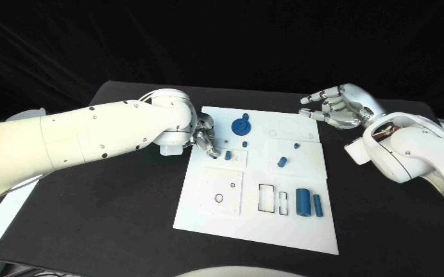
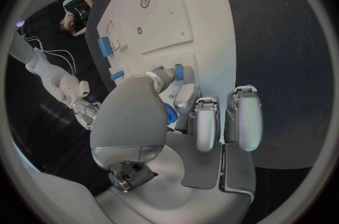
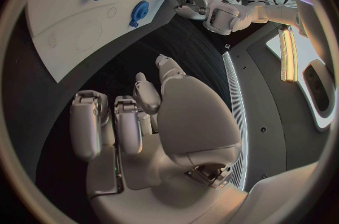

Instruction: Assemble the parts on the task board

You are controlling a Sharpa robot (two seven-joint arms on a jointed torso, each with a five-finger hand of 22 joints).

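In your head view, the left hand [image 1: 205, 137] reaches over the task board [image 1: 261, 226], fingertips by a small blue part [image 1: 228, 155]. Your left wrist view shows it pinching that part [image 2: 178, 71]. In your right wrist view, the right hand [image 3: 152, 117] hangs spread, beside the board.

We see the task board [image 1: 255, 181] brightly and evenly lit against a dark table [image 1: 111, 213], with blackness behind it. Shadows around the board are faint. Both wrist views bend straight edges; a bright strip light [image 3: 286, 55] glares beside the table's far edge.
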